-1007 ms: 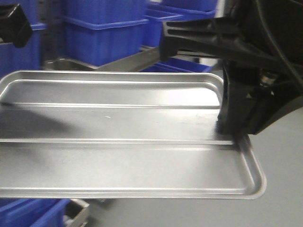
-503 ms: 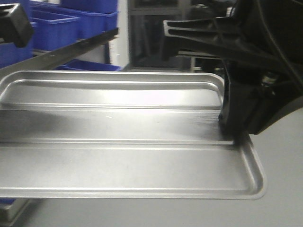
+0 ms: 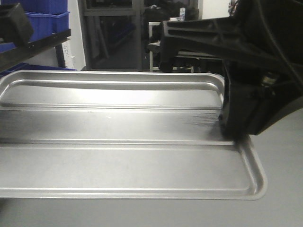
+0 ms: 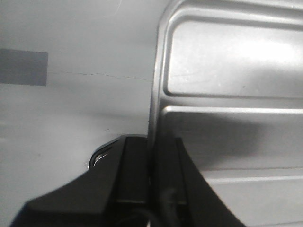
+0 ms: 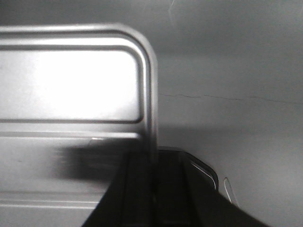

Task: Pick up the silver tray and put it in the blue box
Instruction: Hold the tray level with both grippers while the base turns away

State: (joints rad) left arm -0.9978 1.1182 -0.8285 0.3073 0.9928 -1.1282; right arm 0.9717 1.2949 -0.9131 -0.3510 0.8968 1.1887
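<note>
Tray (image 3: 118, 161) in both jaws

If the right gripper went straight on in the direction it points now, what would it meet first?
The silver tray itself: the right gripper is shut on its rim, which runs ahead. Past it only grey floor shows; depth is unclear.

The left hand (image 4: 152, 144) is clamped on one short rim of the silver tray (image 3: 118, 161), with one black finger (image 4: 135, 161) outside the rim wall and the other inside it. The right hand (image 5: 154, 158) grips the opposite short rim the same way. In the front view, the right hand points downward, its inner finger planted on the tray's floor.
</note>
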